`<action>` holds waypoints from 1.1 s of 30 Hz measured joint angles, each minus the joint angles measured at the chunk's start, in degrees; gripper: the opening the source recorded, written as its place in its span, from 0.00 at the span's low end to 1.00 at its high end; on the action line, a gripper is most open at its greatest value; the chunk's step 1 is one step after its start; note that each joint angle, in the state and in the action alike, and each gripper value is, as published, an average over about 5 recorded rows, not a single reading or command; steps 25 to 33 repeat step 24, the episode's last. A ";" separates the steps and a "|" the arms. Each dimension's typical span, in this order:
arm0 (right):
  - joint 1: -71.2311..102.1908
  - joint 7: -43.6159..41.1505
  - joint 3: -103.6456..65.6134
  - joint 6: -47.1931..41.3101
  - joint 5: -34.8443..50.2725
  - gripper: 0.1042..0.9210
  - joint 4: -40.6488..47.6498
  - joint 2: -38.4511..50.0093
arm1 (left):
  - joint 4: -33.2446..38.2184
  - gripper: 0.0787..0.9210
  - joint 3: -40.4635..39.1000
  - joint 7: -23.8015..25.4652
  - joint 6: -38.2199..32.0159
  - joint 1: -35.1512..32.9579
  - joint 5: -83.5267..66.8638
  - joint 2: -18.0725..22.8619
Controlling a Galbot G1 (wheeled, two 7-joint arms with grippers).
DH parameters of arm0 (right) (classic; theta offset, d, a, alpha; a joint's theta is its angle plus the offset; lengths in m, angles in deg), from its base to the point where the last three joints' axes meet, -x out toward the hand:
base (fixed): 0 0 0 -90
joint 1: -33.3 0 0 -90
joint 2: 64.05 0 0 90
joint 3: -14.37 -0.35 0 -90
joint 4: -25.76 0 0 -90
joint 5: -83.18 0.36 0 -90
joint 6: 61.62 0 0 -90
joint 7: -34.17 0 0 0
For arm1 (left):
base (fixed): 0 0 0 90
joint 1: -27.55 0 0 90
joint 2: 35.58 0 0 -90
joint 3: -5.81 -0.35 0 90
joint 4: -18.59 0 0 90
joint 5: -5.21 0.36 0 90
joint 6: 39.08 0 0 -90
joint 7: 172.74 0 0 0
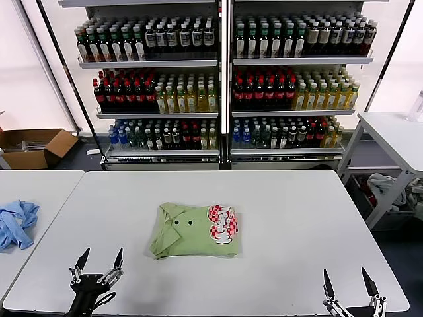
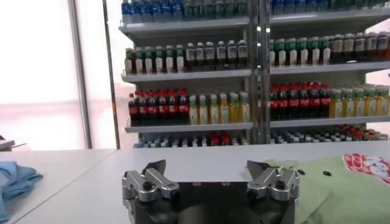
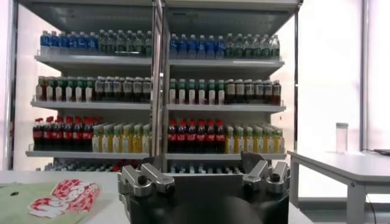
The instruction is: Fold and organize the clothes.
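Black metal left gripper [image 1: 99, 262] sits at your near left edge of the white table [image 1: 310, 224], jaws spread wide, holding nothing. Your black right gripper [image 1: 349, 282] is at the near right edge, jaws also spread, empty. Both are well apart from the cloth.

Mid-table you've got the light green short-sleeved cotton shirt [image 1: 195, 229], folded into a rough rectangle and lying flat, red-and-white checkered print [image 1: 223, 222] on its right part, two small dark buttons [image 1: 182, 222] facing up. From your left wrist view the shirt [image 2: 341, 182] lies just beyond the left gripper [image 2: 207, 172], off to its right side. From your right wrist view the print [image 3: 64, 196] shows to the left of the right gripper [image 3: 204, 171].

On a separate white table to your left, a crumpled light blue garment [image 1: 16, 223] lies apart from the shirt. Farther left, a brown cardboard box [image 1: 36, 146] sits on the floor. At the back stand grey shelves of bottled drinks [image 1: 218, 79]. Another white table [image 1: 396, 135] is at far right.
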State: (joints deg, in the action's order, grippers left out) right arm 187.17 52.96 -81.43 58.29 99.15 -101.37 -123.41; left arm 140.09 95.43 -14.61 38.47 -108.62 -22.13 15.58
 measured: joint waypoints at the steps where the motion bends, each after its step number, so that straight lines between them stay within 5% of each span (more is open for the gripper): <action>1: 0.03 0.05 0.00 0.03 -0.03 0.88 0.06 0.00 | -0.01 0.88 -0.05 -0.01 -0.02 0.01 0.04 0.00; 33: -0.46 -0.07 0.70 0.22 -0.69 0.88 1.01 -0.19 | -0.54 0.88 -0.74 -0.09 -0.33 0.19 0.56 0.13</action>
